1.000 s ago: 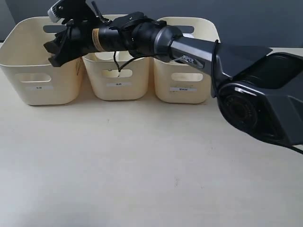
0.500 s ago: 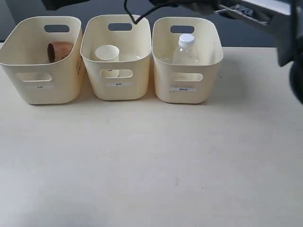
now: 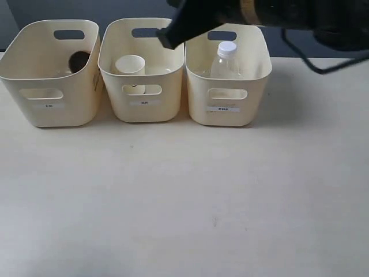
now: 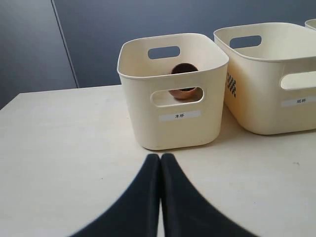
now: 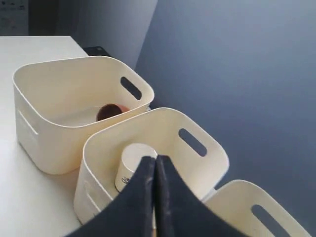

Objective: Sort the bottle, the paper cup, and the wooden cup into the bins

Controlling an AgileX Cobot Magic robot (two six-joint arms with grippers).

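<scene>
Three cream bins (image 3: pixel 173 86): white paper cup (image 3: pixel 130 63) in middle bin, dark wooden cup (image 3: pixel 78 60) left of it, clear white-capped bottle (image 3: pixel 226 60) right. Right claw (image 5: pixel 154 159) clenched, empty, over middle bin; left claw (image 4: pixel 159 157) clenched.

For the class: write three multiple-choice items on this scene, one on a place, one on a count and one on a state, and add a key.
1. In the exterior view, which bin holds the wooden cup?
A. left
B. middle
C. right

2. How many bins stand on the table?
A. two
B. three
C. four

3. How is the right hand?
A. wide open
B. shut on a cup
C. shut, holding nothing

Key: 1 A, it lies in the left bin. 2 B, three stand in a row. 3 C, its fingers meet with nothing between them.
</scene>
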